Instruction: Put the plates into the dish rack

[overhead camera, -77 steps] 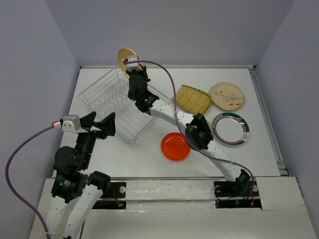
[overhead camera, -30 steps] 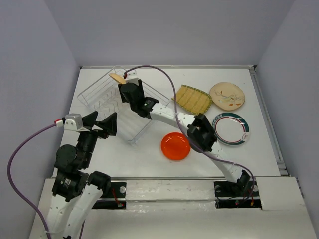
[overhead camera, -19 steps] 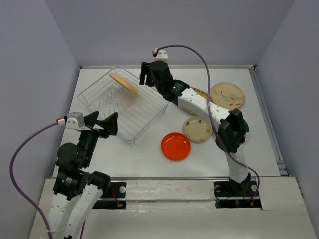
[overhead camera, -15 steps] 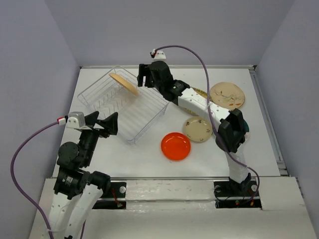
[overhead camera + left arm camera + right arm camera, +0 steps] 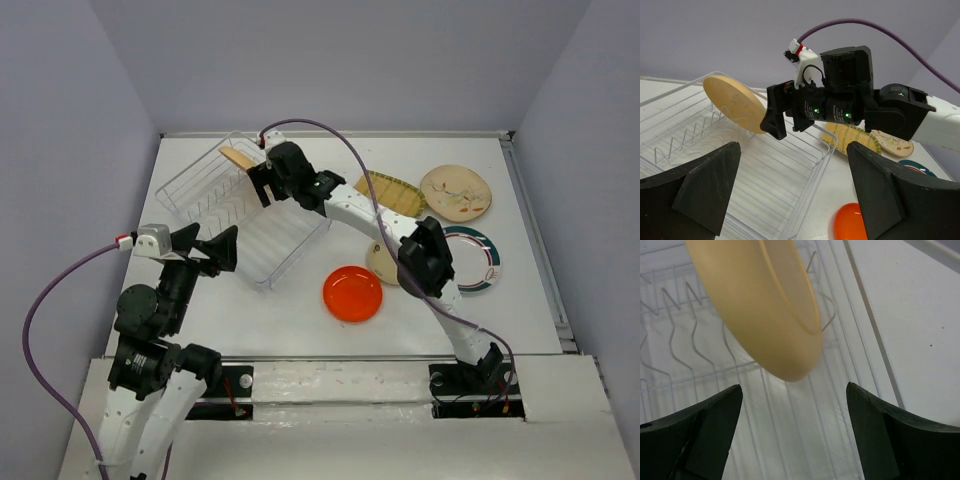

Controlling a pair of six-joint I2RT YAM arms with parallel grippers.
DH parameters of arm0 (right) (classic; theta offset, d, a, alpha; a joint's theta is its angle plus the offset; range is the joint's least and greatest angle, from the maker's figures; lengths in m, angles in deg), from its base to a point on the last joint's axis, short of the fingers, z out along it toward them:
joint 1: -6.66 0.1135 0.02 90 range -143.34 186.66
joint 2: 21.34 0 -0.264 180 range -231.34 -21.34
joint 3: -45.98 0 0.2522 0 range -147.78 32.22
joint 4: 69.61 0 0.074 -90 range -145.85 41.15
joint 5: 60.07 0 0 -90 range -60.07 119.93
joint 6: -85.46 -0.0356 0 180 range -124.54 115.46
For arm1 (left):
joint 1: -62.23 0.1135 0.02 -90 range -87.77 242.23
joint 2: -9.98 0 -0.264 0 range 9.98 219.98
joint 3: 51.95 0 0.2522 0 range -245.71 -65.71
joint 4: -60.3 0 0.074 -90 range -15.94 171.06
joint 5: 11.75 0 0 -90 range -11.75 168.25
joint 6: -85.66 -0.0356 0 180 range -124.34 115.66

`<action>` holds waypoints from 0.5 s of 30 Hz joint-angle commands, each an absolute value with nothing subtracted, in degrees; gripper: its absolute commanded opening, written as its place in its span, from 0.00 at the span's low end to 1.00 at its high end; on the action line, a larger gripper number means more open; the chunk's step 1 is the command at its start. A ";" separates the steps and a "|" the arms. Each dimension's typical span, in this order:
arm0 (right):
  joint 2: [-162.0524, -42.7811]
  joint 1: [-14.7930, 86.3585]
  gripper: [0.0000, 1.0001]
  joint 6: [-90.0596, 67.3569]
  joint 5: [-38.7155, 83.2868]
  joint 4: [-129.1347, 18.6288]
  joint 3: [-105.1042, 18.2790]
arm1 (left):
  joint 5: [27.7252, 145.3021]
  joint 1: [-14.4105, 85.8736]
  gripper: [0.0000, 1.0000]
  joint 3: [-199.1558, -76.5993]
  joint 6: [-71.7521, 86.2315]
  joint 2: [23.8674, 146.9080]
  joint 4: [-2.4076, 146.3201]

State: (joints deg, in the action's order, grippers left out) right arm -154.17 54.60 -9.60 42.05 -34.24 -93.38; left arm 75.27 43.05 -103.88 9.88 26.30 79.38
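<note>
The white wire dish rack [image 5: 250, 245] lies at the table's left back. A peach plate [image 5: 237, 158] leans among its tines at the far end. My right gripper [image 5: 262, 188] hovers just beside that plate, open and holding nothing. In the right wrist view the peach plate [image 5: 760, 305] hangs ahead of the spread fingers, clear of both, over the rack's wires [image 5: 805, 430]. My left gripper [image 5: 205, 248] stands open at the rack's near left edge. On the table lie a red-orange plate [image 5: 352, 293], a yellow-olive ribbed plate [image 5: 392, 193], a cream painted plate [image 5: 456, 192], a green-red rimmed white plate [image 5: 480, 260] and a small beige plate [image 5: 380, 262], half hidden by my right arm.
The left wrist view shows the peach plate [image 5: 735, 104], the right gripper [image 5: 777, 112] beside it, the rack [image 5: 780, 180] below and the red-orange plate [image 5: 852, 225] at the bottom. Grey walls close in the table on three sides.
My right gripper has opened and let go of the peach plate, which now leans in the rack by itself. The left arm has hardly moved.
</note>
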 commanded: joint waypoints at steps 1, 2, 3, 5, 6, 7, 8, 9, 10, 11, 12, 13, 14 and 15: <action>-158.00 54.56 0.87 -5.77 49.16 -33.26 -103.38 | 76.58 43.51 0.99 -103.50 9.46 26.86 75.38; -159.66 54.56 0.84 -6.38 51.61 -33.35 -106.00 | 76.76 43.51 0.99 -103.50 9.63 27.03 75.29; -160.55 54.56 0.82 -6.64 52.94 -33.35 -107.60 | 77.02 43.60 0.99 -103.50 9.63 27.12 75.20; -162.04 54.56 0.77 -8.83 56.62 -33.44 -110.32 | 77.11 43.51 0.99 -103.50 9.72 27.38 75.20; -162.74 54.56 0.74 -9.89 59.86 -33.70 -111.99 | 77.28 43.51 0.99 -103.50 9.64 27.38 75.29; -162.66 54.56 0.72 -10.86 60.77 -33.87 -112.35 | 77.29 43.51 0.99 -103.41 9.63 27.47 75.20; -162.49 54.56 0.68 -13.21 61.82 -34.40 -112.36 | 77.20 43.51 0.99 -103.41 9.55 27.47 75.20; -161.62 54.03 0.67 -14.28 62.18 -34.84 -111.58 | 77.11 43.60 0.99 -103.41 9.55 27.47 75.29; -161.09 54.03 0.64 -15.68 62.44 -35.28 -111.05 | 76.94 43.60 0.99 -103.50 9.55 27.56 75.29; -160.65 53.51 0.63 -16.22 62.79 -35.54 -110.61 | 77.02 43.60 0.99 -103.50 9.46 27.47 75.29; -160.03 53.50 0.63 -16.66 63.41 -35.89 -110.08 | 77.02 43.60 0.99 -103.50 9.46 27.56 75.29; -159.59 52.98 0.63 -17.54 63.41 -35.90 -109.73 | 77.11 43.69 0.99 -103.50 9.55 27.56 75.29; -159.15 52.97 0.63 -17.81 62.54 -36.07 -109.20 | 77.11 43.69 0.99 -103.41 9.55 27.56 75.29; -157.67 52.97 0.64 -18.07 61.49 -36.42 -107.19 | 77.11 43.60 0.99 -103.41 9.55 27.56 75.29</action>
